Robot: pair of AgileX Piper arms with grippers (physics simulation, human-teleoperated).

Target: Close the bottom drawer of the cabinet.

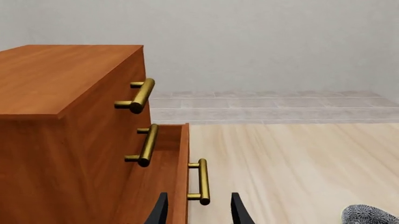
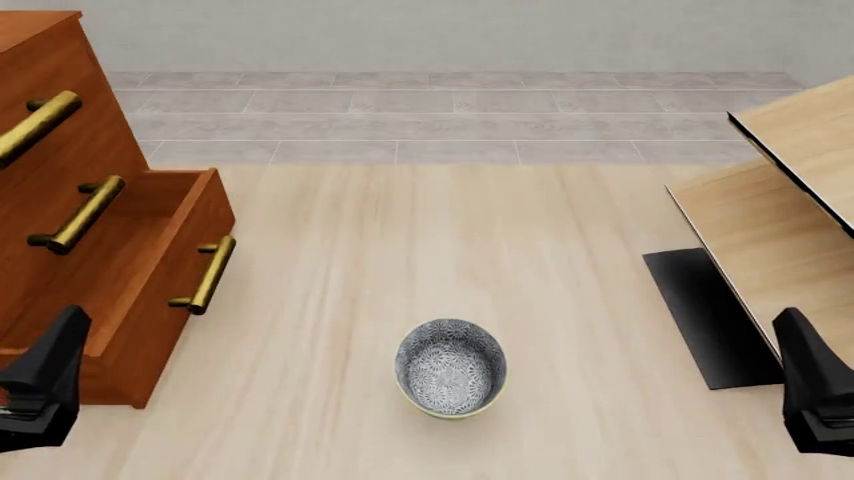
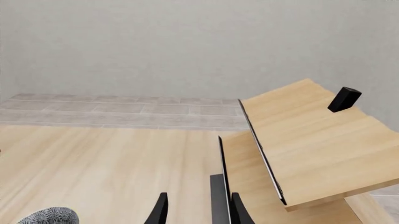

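Left wrist view only: parted fingertips seemingly astride bottom drawer handle.

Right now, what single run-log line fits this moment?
bottom drawer: pulled out | left pincer: open, facing its brass handle, no contact | right pincer: open, idle | patterned bowl: mid-table

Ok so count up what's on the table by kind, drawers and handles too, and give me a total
Cabinet: 1
Drawers, counting the open bottom drawer: 3
Brass bar handles: 3
Patterned bowl: 1
Pale wood furniture with black edges: 1
Total: 9
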